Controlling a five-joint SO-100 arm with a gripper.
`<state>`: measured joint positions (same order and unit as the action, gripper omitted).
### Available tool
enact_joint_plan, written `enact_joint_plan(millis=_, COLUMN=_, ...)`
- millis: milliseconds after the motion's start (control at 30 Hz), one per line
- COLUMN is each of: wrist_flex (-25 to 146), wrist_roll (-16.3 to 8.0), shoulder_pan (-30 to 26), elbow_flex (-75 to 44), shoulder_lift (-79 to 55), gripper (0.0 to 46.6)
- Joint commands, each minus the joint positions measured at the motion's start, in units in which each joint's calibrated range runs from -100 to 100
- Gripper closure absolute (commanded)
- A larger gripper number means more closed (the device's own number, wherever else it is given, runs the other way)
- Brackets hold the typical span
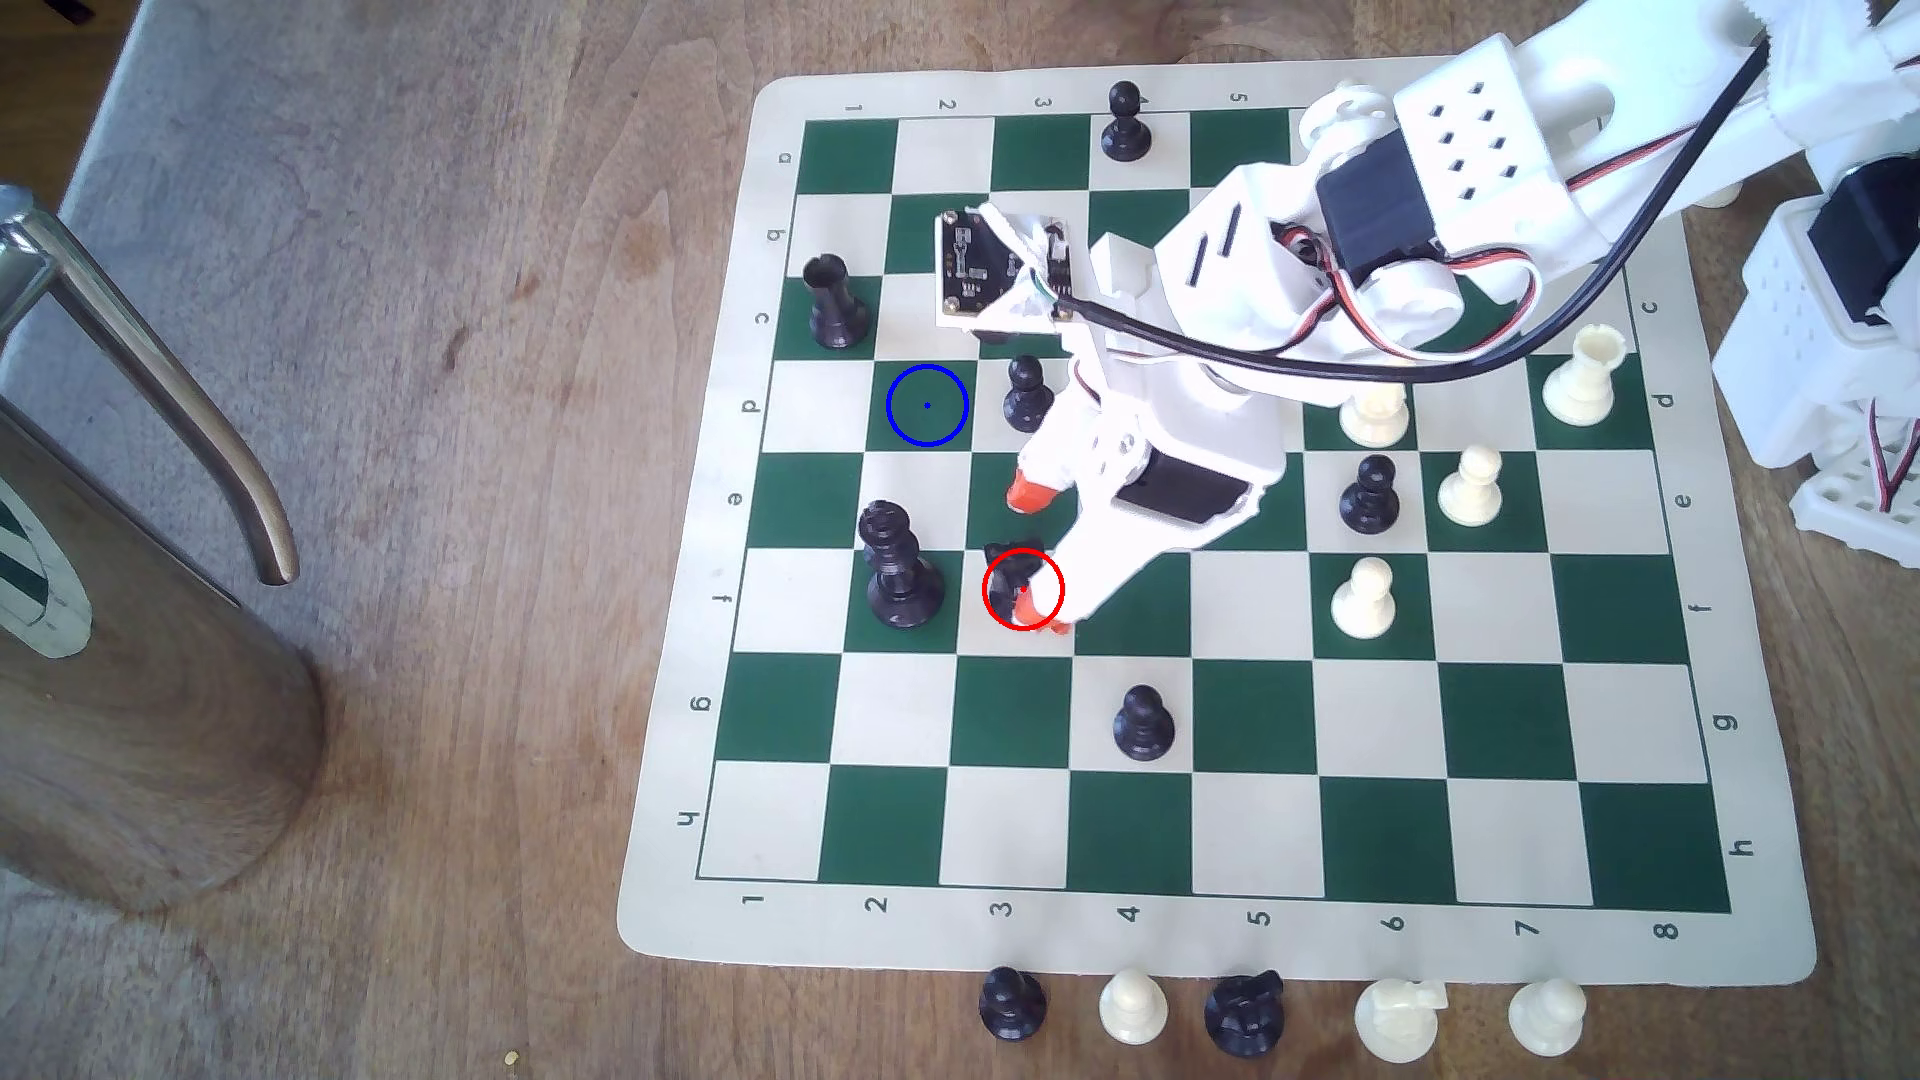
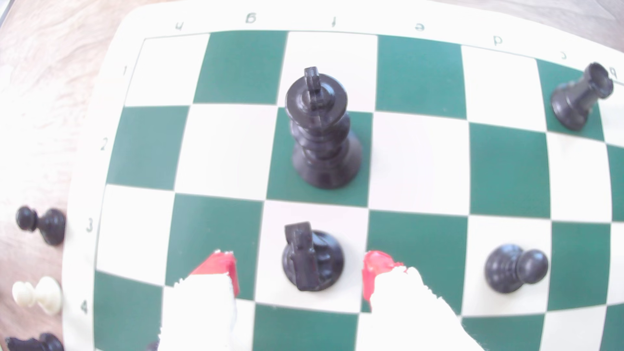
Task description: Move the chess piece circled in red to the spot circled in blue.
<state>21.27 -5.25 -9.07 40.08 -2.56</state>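
Black and small, the knight (image 2: 312,260) stands upright on a cream square with a red ring, just beside the tall black king (image 2: 319,130). The gripper (image 2: 300,273) is open wide, one red tip on each side, not touching it. The blue-ringed green square (image 1: 927,405) sits near.

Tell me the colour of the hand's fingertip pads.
Red-orange pads on white fingers, clearest in the wrist view, flanking the black knight.
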Motion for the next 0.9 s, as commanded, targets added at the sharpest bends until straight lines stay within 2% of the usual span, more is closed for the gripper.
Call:
enact_joint_plan(millis=0, wrist_flex=-1.1, wrist_roll=0.2, shoulder_pan=0.0, elbow_flex=-1.3, shoulder_lift=-2.7, gripper=25.1)
enact_joint_plan(millis=233, wrist_flex=-1.9, wrist_roll=0.1, shoulder_pan=0.1, elbow_flex=-2.5, shoulder_lift=-4.7, gripper=24.7)
enact_joint_plan(millis=467, wrist_flex=-2.2, wrist_roll=-0.1, shoulder_pan=-0.3, elbow_flex=-4.5, shoulder_lift=-6.3, gripper=26.3)
enact_joint_plan(millis=633, wrist_flex=-2.4, wrist_roll=-0.3, shoulder_pan=-0.6, elbow_flex=-5.3, shoulder_lift=-6.6, gripper=30.8)
enact_joint_plan(millis=767, wrist_flex=-2.4, wrist_roll=-0.3, shoulder_pan=-1.0, elbow_flex=-5.3, shoulder_lift=-6.8, gripper=37.9)
enact_joint_plan(millis=800, wrist_flex=-2.3, wrist_roll=-0.3, shoulder_pan=-1.2, elbow_flex=-5.3, shoulder_lift=-6.8, gripper=41.0)
enact_joint_plan(millis=867, wrist_flex=-2.1, wrist_roll=-0.2, shoulder_pan=-1.4, elbow_flex=-5.3, shoulder_lift=-6.8, gripper=43.6)
